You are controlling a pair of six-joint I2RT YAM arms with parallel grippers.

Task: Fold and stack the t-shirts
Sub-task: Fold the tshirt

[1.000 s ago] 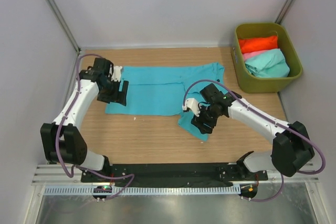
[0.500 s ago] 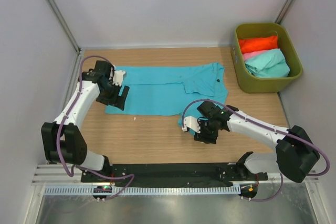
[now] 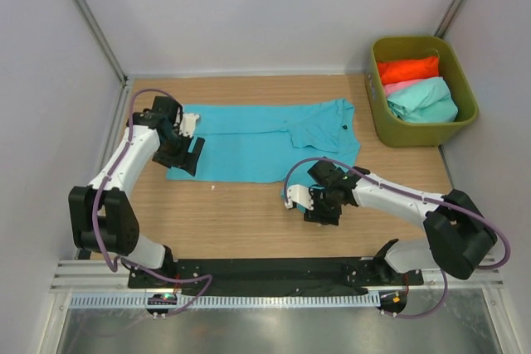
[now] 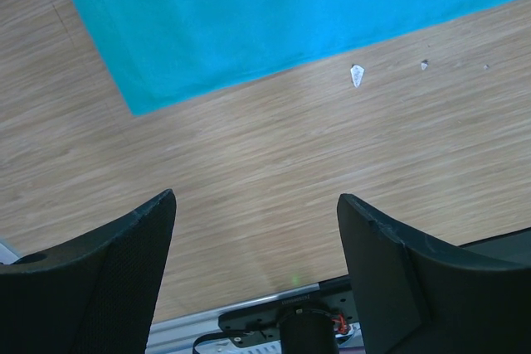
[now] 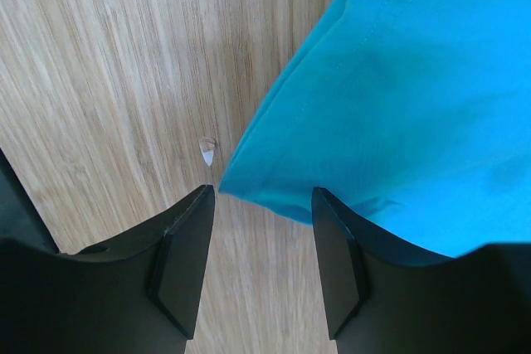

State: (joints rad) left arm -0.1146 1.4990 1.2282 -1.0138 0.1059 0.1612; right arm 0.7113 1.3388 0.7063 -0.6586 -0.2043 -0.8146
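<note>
A turquoise-blue t-shirt (image 3: 249,143) lies spread flat across the back of the wooden table. My left gripper (image 3: 184,153) hovers at its near left corner, open; in the left wrist view the shirt (image 4: 290,14) lies beyond the left gripper (image 4: 255,201), and only bare wood shows between the jaws. My right gripper (image 3: 322,205) is low over the shirt's near right corner. In the right wrist view that corner (image 5: 398,80) ends just at the tips of the open right gripper (image 5: 261,196). Orange-red (image 3: 406,69), pink (image 3: 397,87) and mint-green (image 3: 425,99) t-shirts sit in the bin.
The olive-green bin (image 3: 415,133) stands at the back right corner. A small white scrap (image 5: 207,151) lies on the wood beside the shirt's corner, and another scrap (image 4: 357,75) lies near the left edge. White walls close in three sides. A black base rail (image 3: 265,271) runs along the near edge.
My right gripper has moved toward the near edge, down over the shirt's near right corner, its jaws slightly narrower. The left arm has hardly moved.
</note>
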